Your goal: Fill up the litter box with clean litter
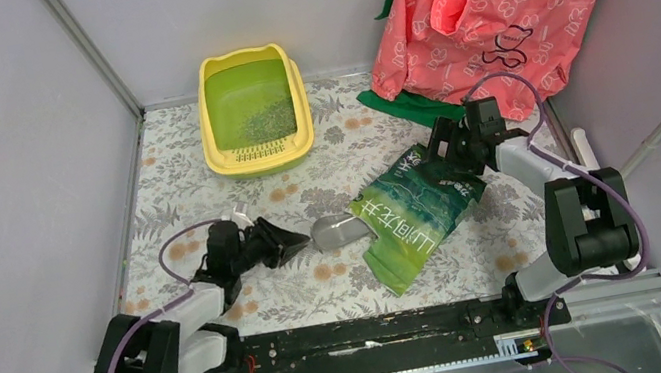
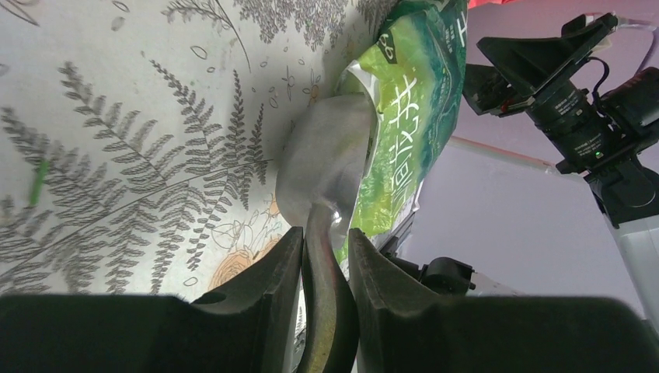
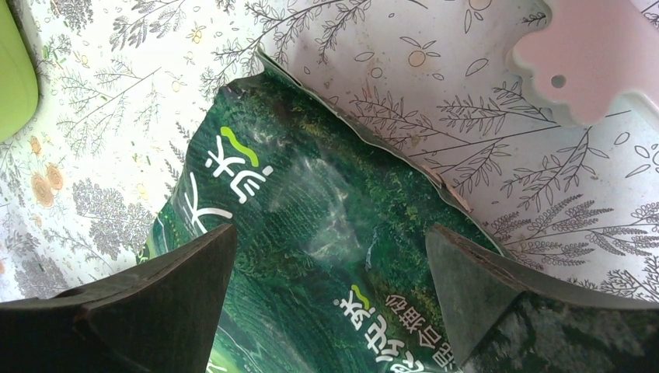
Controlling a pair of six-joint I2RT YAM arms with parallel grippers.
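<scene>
The left gripper [image 2: 325, 233] is clamped on the handle of the one grey scoop [image 2: 325, 155], whose bowl lies against the open mouth of the single glossy green bag [image 1: 418, 217]. The right gripper [image 3: 330, 231] stands spread wide above the bag's far end, its fingers on either side and holding nothing.

The bag lies flat on the floral table cover [image 1: 175, 187]. There is one yellow litter box [image 1: 261, 156] at the back, well apart from both grippers. One thin patch of clean litter [image 1: 267, 121] lies in its near half.

The left arm stretches low, with its wrist almost level and pointing right. The right arm has its elbow raised and its forearm reaching back-left, with the wrist tipped down.
</scene>
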